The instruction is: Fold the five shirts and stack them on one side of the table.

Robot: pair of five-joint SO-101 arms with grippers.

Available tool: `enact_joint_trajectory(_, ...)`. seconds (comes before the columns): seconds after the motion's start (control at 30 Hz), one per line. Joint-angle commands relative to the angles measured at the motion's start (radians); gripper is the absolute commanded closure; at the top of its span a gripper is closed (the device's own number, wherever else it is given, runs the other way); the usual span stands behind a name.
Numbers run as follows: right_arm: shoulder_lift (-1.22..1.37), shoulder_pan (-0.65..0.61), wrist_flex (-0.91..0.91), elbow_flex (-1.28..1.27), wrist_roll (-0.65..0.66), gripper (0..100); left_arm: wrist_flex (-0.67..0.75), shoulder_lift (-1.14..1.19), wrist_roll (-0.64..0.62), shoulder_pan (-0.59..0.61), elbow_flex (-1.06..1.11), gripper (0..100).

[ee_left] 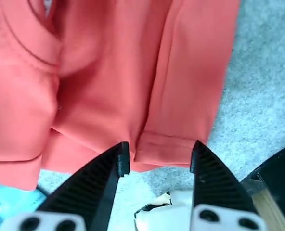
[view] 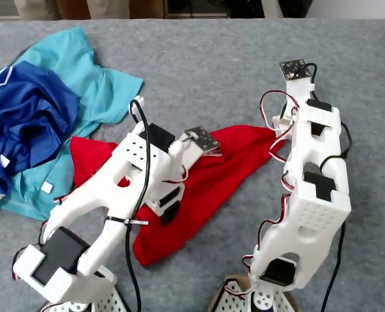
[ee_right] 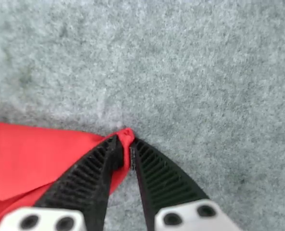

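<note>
A red shirt lies crumpled across the middle of the grey table. My left gripper is open just above the shirt's hemmed edge, one finger on each side of a fold; in the high view it sits low over the cloth. My right gripper is shut on the pointed corner of the red shirt, at the shirt's right end under the right arm. A teal shirt and a dark blue shirt lie heaped at the far left.
The grey felt table shows bare cloth at the back and on the far right. The blue shirt lies on top of the teal one, whose edge touches the red shirt's left end. Both arm bases stand at the front edge.
</note>
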State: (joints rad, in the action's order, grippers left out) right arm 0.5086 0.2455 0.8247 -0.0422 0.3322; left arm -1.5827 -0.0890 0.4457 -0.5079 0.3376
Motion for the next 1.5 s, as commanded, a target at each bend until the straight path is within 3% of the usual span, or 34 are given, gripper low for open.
enact_joint_trajectory(0.0, -0.047, 0.008, -0.017, 0.021, -0.009, 99.8, -0.005, -0.004, -0.025, -0.009, -0.043, 78)
enact_joint_trajectory(0.3, -0.047, 0.008, -0.017, 0.021, -0.009, 99.8, -0.008, -0.004, -0.026, -0.009, -0.043, 79)
enact_joint_trajectory(0.57, -0.047, 0.008, -0.017, 0.021, -0.009, 99.8, 0.018, -0.001, -0.026, 0.002, -0.025, 92)
enact_joint_trajectory(1.47, -0.047, 0.008, -0.017, 0.021, -0.011, 99.8, 0.014, -0.002, -0.026, -0.009, 0.02, 94)
